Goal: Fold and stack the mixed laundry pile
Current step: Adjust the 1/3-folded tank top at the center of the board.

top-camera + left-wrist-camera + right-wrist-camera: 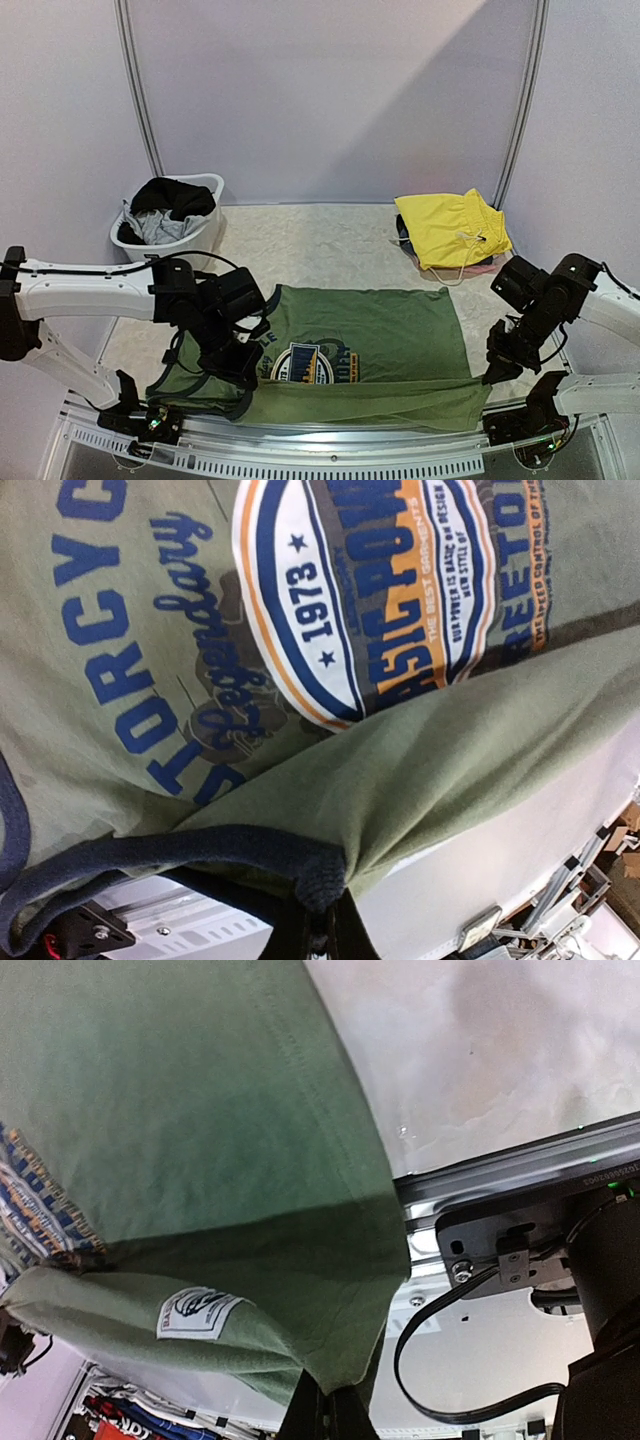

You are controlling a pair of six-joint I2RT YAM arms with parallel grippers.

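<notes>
Pale table; olive-green T-shirt spread along its near edge, open strip behind; left gripper pinched on its navy trim, right gripper pinched on its right corner; yellow garment far right.

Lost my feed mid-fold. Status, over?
Left tool shut on green shirt at navy trim. Right tool shut on its corner. Yellow garment and tub sit apart, far side.

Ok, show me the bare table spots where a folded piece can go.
Bare table lies behind the green T-shirt, between the white tub and the yellow garment. The near side is crowded: the shirt fills it, and the left pincer and right pincer grip its folded edge.
</notes>
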